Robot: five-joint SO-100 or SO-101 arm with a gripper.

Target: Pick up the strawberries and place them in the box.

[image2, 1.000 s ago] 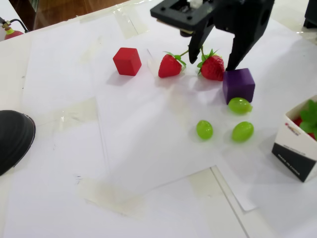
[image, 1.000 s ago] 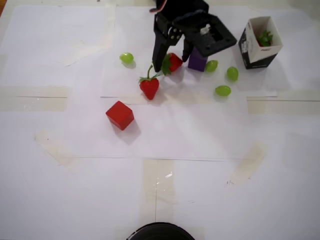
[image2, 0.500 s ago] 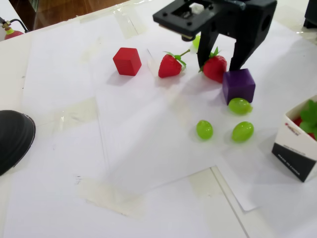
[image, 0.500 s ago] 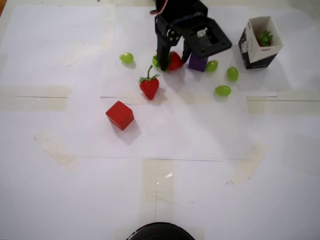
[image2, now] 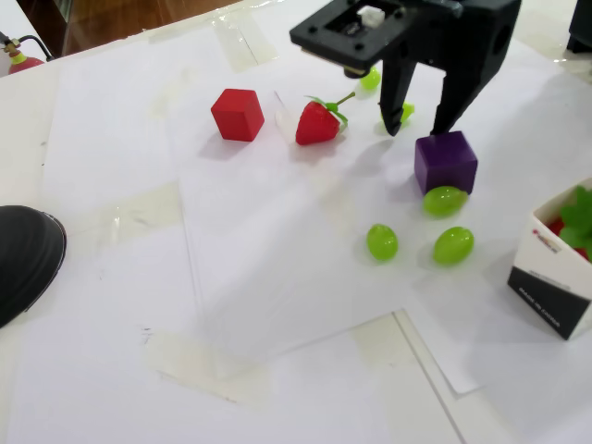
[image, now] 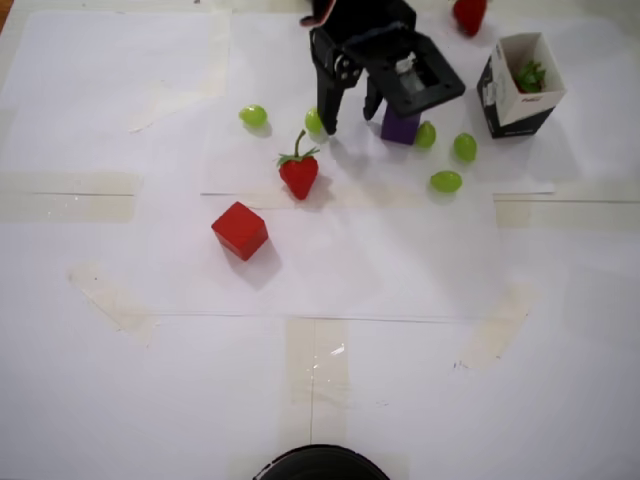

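On white taped paper sheets (image: 330, 260), with wood floor (image2: 120, 14) seemingly behind, the pincer (image2: 416, 125) stands released, empty.

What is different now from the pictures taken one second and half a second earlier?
The strawberry that sat between the gripper's fingers beside the purple cube has shot out: it now lies near the top edge of the overhead view, behind the box. The fingers stand empty over the paper. The other strawberry, red cube, grapes and box kept their places; the purple cube hardly shifted.
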